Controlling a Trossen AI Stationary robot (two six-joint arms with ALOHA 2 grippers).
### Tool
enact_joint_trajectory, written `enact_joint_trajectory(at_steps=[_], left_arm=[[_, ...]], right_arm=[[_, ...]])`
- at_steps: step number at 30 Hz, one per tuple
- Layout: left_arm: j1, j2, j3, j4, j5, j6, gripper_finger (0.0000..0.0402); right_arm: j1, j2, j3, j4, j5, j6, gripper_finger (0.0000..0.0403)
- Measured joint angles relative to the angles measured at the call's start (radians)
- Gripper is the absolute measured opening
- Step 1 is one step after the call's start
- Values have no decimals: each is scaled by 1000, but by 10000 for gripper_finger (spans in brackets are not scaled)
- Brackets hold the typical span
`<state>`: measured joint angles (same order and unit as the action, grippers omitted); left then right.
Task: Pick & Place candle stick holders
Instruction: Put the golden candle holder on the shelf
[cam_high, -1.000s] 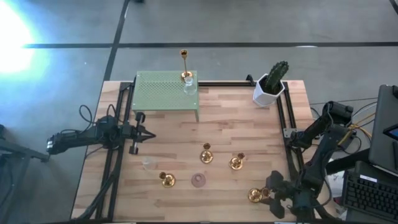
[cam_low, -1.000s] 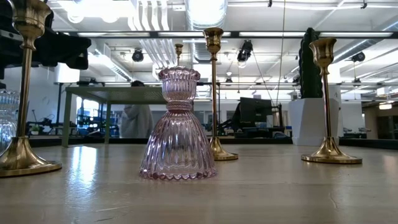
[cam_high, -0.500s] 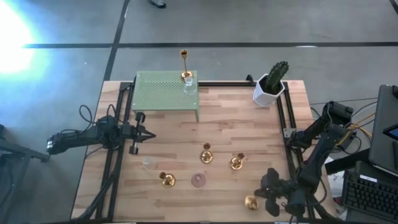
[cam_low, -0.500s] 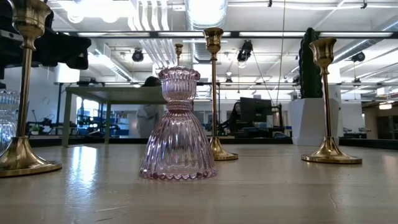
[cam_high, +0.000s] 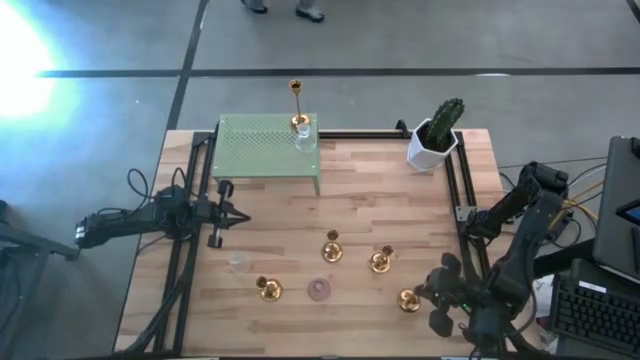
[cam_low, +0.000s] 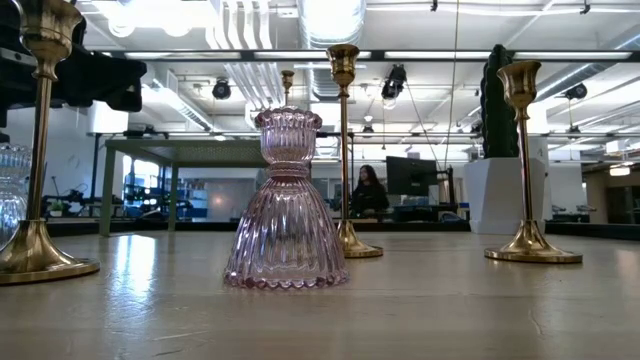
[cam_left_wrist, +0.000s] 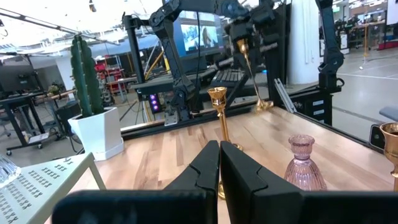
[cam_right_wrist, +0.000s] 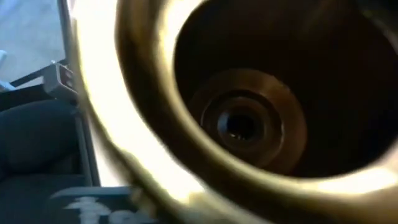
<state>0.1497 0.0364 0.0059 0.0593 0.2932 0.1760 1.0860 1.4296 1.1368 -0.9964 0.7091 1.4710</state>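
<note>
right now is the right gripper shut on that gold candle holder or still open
Shut on it. The right gripper pinches the gold candle holder at the table's right front corner; its cup fills the right wrist view.

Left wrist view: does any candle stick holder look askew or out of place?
Yes. The brass holder at the table's right edge leans, while the others stand upright. The right gripper is shut on its top, which explains the tilt. Nothing looks spilled. The left gripper waits at the left side.

Right gripper closed, raised at table's near-right edge; left gripper closed, left side.
</note>
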Motion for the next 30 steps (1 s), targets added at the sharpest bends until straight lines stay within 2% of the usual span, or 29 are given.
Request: enact_joint_trajectory(at_steps=[5, 8, 15, 21, 27, 30], left_arm=[[0, 0, 0, 0, 0, 0, 19], [0, 0, 0, 0, 0, 0, 19], [0, 0, 0, 0, 0, 9, 19], [0, 0, 0, 0, 0, 6, 19], [0, 0, 0, 9, 0, 5, 19], [0, 0, 0, 66, 1, -26, 19]], right_arm=[[-48, 0, 152, -102, 33, -89, 11], [-90, -1, 218, -102, 62, -184, 11], [-215, -1, 351, -90, 47, -375, 11], [-330, 0, 487, -69, -21, -676, 11], [-481, -1, 602, -67, -145, -957, 11], [-569, -1, 628, -67, -230, -1067, 11]])
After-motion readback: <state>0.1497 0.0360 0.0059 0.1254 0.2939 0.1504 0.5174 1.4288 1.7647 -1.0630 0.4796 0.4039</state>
